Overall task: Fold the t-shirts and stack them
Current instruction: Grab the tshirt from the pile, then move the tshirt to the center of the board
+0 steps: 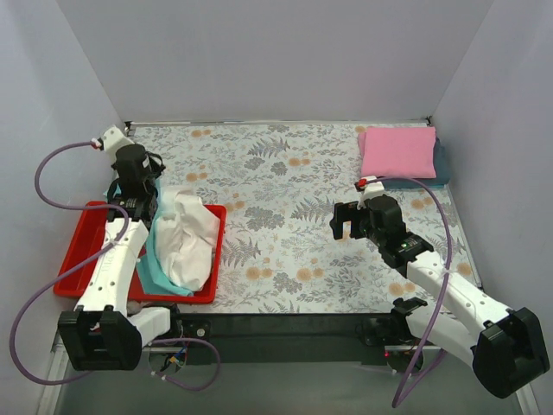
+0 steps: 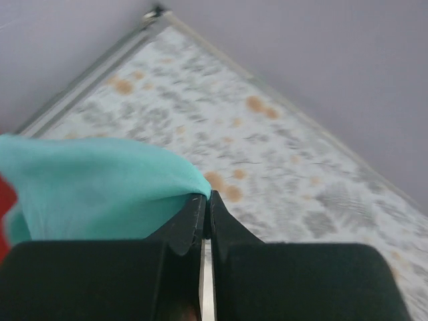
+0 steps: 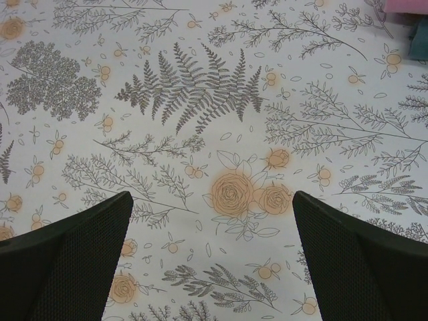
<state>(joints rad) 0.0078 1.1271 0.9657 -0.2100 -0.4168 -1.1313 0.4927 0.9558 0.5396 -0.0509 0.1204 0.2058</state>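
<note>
Teal t-shirt (image 2: 100, 194) lies in the red tray (image 1: 78, 251) beneath the white t-shirt (image 1: 186, 238); left fingers (image 2: 206, 200) are clamped on its edge at the tray's far end. Pink t-shirt (image 1: 397, 151) lies folded, well right of the tray. Right fingers (image 1: 346, 223) stand apart above the surface (image 1: 276, 173).

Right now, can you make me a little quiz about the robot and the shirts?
1. True or false: the right gripper is holding the pink t-shirt.
2. Which colour of cloth is the left gripper pinching? A teal, B white, C pink.
3. Fill the gap: the white t-shirt lies in the red ____.

Key
1. False: it is open over the bare table.
2. A, the teal t-shirt.
3. tray.
</note>
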